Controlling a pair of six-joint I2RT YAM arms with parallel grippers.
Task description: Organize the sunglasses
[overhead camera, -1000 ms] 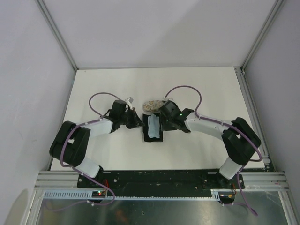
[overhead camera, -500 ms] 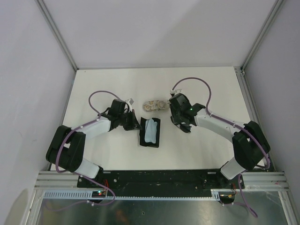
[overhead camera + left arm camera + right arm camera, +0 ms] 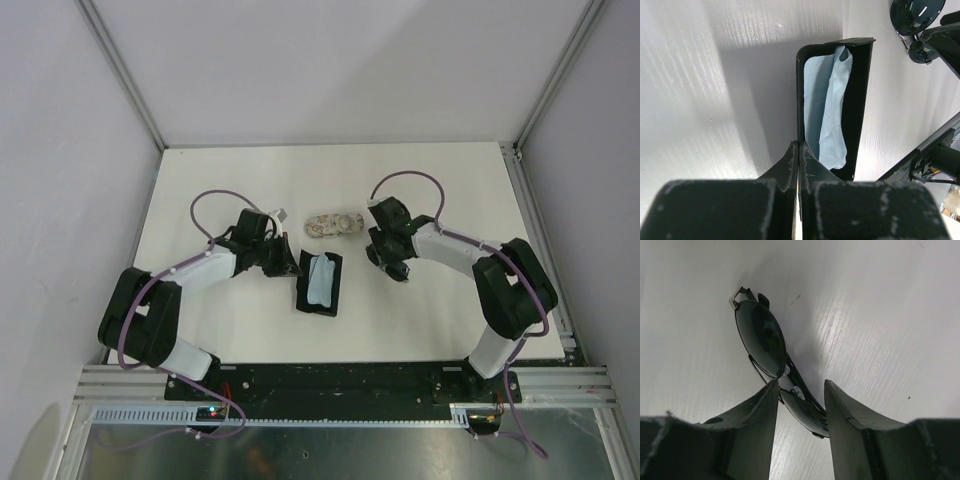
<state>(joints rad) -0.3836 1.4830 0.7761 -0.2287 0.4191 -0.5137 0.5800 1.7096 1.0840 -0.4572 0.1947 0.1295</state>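
Left gripper (image 3: 288, 262) is seen in the top view at the left edge of the open black case (image 3: 320, 283), in the middle of the worktop (image 3: 450, 190). The right gripper (image 3: 392, 265) is lowered just to the right, near the beige case (image 3: 333, 224).

In the left wrist view the fingers are pressed together. The case wall runs in between them, so the case is judged to be pinched and steadied. A light blue cloth (image 3: 827, 100) is lying inside. The wire-frame sunglasses (image 3: 917, 12) are seen on the worktop beyond the far corner of the case.

In the right wrist view the gripper is open, with one finger on each side of the nearer lens. The frame is thin and dark, and the lenses are dark and rounded. The pickup is judged to be in hand. A gentle closing on the thin frame is called for next.
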